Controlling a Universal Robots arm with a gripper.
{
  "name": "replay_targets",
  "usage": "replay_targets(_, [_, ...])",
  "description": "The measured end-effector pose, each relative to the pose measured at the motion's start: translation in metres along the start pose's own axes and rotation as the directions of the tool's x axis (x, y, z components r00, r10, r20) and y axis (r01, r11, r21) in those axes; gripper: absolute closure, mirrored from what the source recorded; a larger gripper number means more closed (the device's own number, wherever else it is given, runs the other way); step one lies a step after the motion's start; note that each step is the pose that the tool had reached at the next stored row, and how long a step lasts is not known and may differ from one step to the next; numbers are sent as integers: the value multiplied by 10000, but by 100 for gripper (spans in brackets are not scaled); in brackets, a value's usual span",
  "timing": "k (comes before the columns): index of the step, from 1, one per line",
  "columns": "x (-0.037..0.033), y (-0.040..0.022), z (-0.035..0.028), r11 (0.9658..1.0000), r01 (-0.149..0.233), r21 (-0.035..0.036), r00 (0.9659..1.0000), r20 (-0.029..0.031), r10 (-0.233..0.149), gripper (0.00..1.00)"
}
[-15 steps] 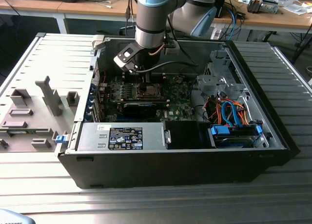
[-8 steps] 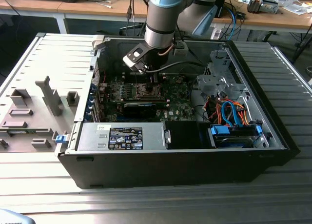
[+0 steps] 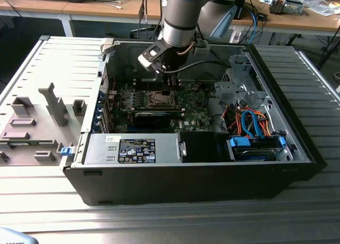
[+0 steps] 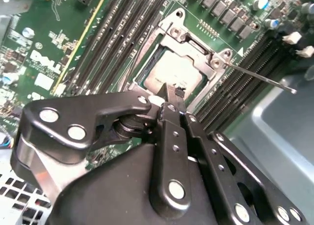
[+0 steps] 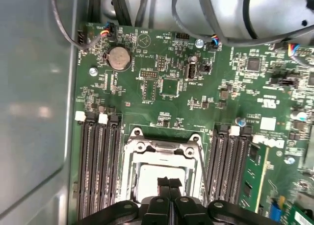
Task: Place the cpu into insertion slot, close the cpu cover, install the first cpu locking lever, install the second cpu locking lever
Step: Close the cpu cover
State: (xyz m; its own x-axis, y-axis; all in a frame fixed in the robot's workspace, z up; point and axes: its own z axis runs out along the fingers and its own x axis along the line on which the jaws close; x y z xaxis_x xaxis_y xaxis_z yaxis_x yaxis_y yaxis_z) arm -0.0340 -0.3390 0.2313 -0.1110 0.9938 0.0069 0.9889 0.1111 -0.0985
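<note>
You had the small square silver-topped cpu (image 4: 171, 70) seated in the silver-rimmed insertion slot (image 3: 159, 94) at the exterior view's centre, the thin silver frame cpu cover (image 5: 162, 149) seemingly down over it, your jaws pinched shut, empty, just above, and one thin metal lever (image 4: 262, 78) apparently unlatched.

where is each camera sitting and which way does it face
Exterior view: off the arm, raised, looking down into the open computer case; the arm reaches into it from above.
First wrist view: on the wrist, facing squarely down at the motherboard; the hand, shut, shows.
Second wrist view: on the wrist, slanting along the hand's linkage toward the cpu.
Shared: both wrist views show the hand over the cpu, framed by the cpu cover.
</note>
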Motion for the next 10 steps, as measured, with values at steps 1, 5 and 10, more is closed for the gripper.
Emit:
replay_targets(1, [0, -1, -15, 10000, 0, 0, 10000, -1, 0, 89])
replay_targets(5, [1, -7, -87, 10000, 0, 0, 10000, -1, 0, 89])
replay_targets(10, [1, -20, -212, 10000, 0, 0, 10000, 0, 0, 89])
